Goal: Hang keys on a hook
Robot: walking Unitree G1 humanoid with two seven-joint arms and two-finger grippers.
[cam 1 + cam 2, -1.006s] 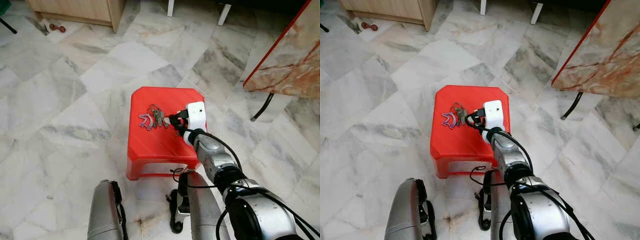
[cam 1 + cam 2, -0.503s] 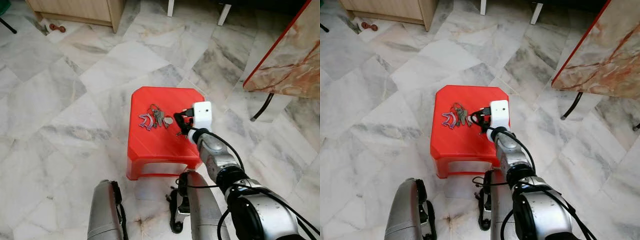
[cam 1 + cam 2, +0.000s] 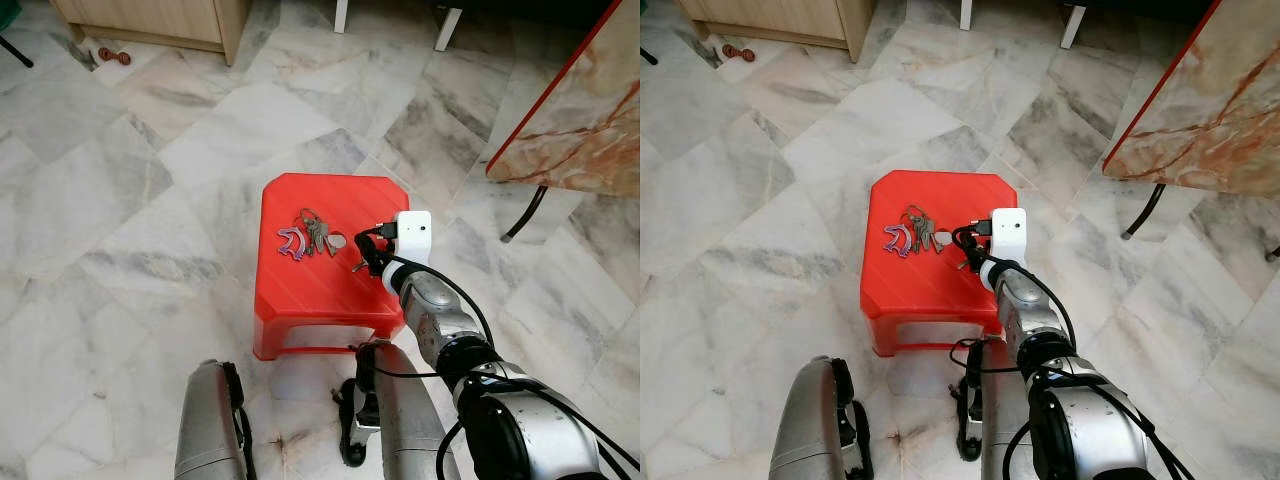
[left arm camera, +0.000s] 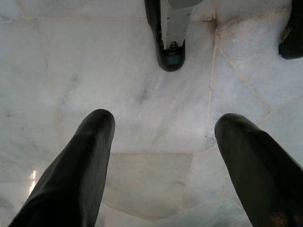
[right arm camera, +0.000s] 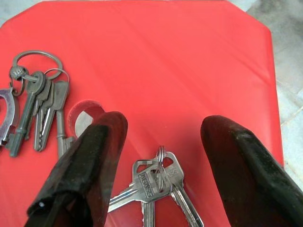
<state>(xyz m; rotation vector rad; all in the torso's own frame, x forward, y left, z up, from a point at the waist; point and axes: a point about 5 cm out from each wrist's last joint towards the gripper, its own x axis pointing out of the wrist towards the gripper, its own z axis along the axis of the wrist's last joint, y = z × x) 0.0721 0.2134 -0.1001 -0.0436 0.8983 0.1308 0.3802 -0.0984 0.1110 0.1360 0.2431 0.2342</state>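
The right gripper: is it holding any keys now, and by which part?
Nothing is held. The right gripper is open over the red stool, with a small bunch of keys lying loose between its fingers.

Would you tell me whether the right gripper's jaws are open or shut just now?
Open: the right gripper has its jaws spread wide apart above a small bunch of keys lying flat on the red stool.

Right arm stretched forward toward 12 o'clock, silver forearm angled down, white wrist block leading. Right gripper (image 5: 161,156) held low with its two black fingers (image 5: 90,161) spread wide apart, a small bunch of keys lying loose between them. Left arm hanging idle at 7 o'clock beside the body. Left gripper (image 4: 163,156) pointing straight down, fingers (image 4: 80,165) parted and empty.
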